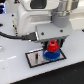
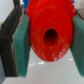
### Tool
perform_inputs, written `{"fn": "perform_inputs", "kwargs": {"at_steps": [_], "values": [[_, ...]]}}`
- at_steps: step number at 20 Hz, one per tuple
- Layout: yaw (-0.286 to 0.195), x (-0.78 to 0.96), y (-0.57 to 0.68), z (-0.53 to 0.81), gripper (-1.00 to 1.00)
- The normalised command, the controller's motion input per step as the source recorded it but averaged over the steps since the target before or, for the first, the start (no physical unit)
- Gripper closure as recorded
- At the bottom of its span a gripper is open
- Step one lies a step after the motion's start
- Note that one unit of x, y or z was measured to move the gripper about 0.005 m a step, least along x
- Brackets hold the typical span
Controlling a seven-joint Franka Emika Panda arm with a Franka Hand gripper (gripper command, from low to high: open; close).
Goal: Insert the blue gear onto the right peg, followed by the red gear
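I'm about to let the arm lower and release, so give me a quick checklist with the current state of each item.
1. Red gear gripped between both fingers: ok.
2. Blue gear already down on the plate: ok.
3. Red gear above the blue gear: ok.
4. Red gear's centre hole unobstructed, wrist view: ok.
5. Hole lined up with the right peg: cannot tell, peg hidden.
6. Blue gear fully seated: cannot tell.

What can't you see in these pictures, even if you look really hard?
- The right peg: in the exterior view the blue gear and red gear cover it; in the wrist view the red gear fills the middle.
- The grey plate: too blurry for fine detail.
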Motion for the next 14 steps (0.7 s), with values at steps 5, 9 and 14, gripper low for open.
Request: {"fn": "perform_inputs", "kwargs": {"at_steps": [5,9,14], "values": [[0.0,0.25,-0.02,0.12,1.0],[0.0,0.19,0.02,0.22,1.0],[0.0,0.46,0.04,0.46,1.0]]}}
